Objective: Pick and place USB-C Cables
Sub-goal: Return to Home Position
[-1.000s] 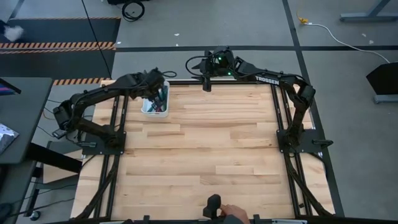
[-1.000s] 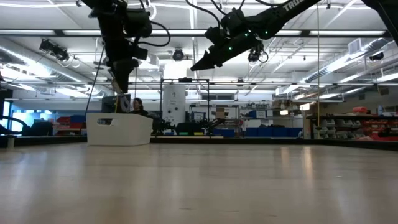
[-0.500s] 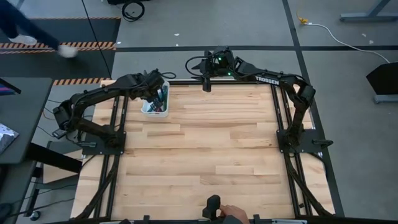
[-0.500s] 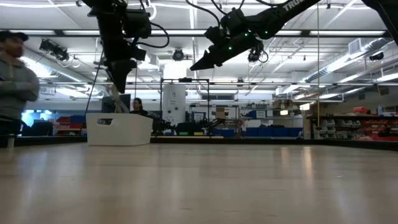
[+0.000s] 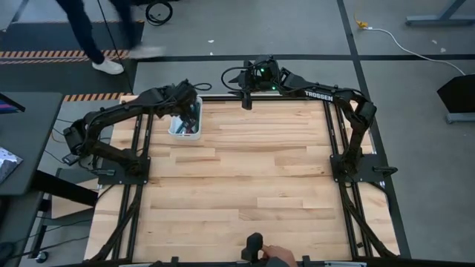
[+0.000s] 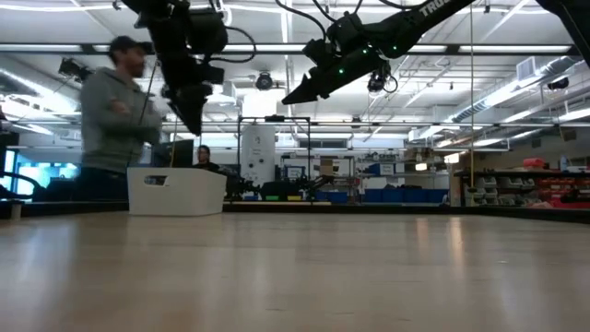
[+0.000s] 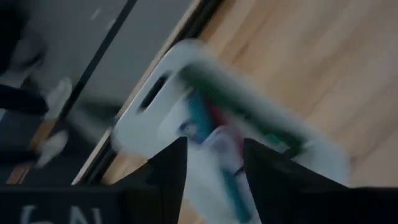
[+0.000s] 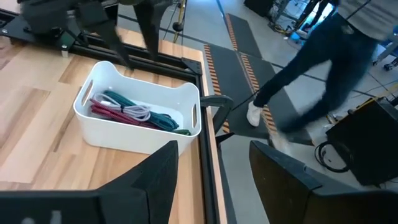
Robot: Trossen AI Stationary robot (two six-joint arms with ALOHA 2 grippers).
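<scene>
I read this as the wrap-up step, with the sorting itself done. The USB-C cables lie tangled inside the white bin, which sits in the upper left of the high view, at a far corner of the wooden table. I can make out green, magenta, teal and pale lilac-grey strands, and I see no cable on the bare boards.

The left gripper hangs over the bin and, in the low view, is clear above its rim. Its fingers are apart with nothing between them. The right gripper is at the top centre of the high view, over the table's far edge, likewise spread and empty.

No more picking seems due — my judgement is that the next move calls for drawing the left arm up and back from the bin to its rest pose without clipping the rim. A person shows beyond the table in the upper left, well apart from the arms — worth watching.
</scene>
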